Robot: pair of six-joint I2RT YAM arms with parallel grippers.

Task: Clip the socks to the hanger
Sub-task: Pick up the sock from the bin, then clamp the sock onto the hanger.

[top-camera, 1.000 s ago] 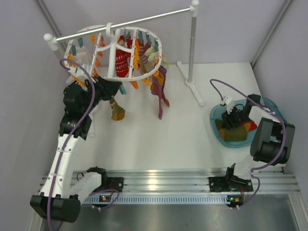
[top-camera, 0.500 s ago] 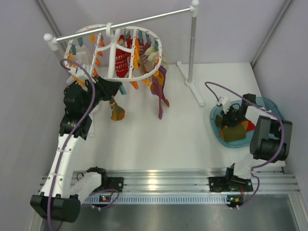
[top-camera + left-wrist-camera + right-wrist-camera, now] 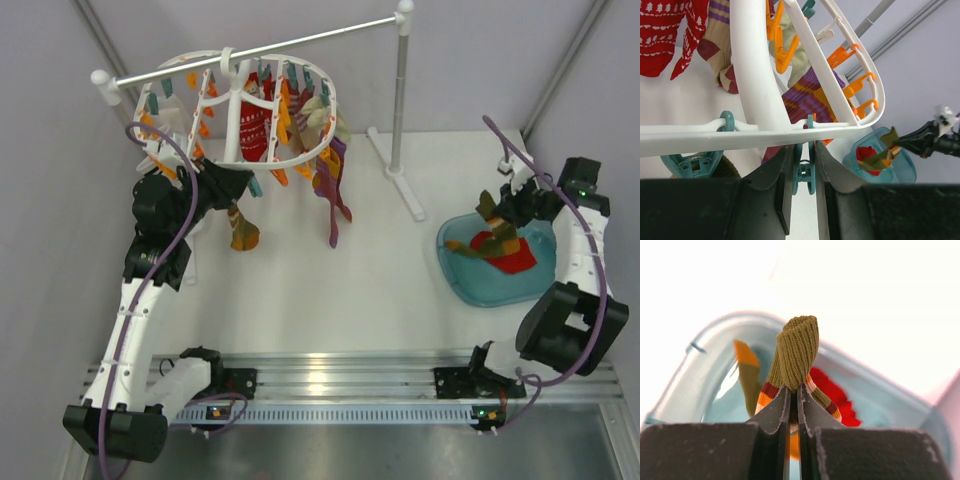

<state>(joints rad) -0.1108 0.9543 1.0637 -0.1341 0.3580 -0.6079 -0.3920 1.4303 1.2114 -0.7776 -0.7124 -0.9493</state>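
One white table (image 3: 370,290) carries the whole scene, with two arms bolted at its near edge. At the back stands a white pole stand (image 3: 398,100), its rod crossing the left half. From that rod hangs the drying rack (image 3: 238,158), a white oval with cross bars and many orange and teal clips. Several socks already dangle from it, among them a red patterned sock (image 3: 255,130) at the middle and purple socks (image 3: 335,195) on its right side.

On the right of the table sits a teal tub (image 3: 470,288) with a red cloth (image 3: 510,258) inside. The right gripper (image 3: 505,213) is raised over the tub's far edge and clenched tight on a striped sock (image 3: 495,228). Its wrist view shows the jaws pressed on the folded olive end (image 3: 797,347), with the brown and orange bands just below. The rest trails down toward the tub. An olive and orange piece (image 3: 747,372) lies in the tub, though I cannot tell whether it belongs to the same sock.

A second striped sock (image 3: 243,230) hangs from the rack's near edge. Just beside it, the left gripper (image 3: 803,160) is up under the rim, its jaws closed on a teal clip (image 3: 804,175).
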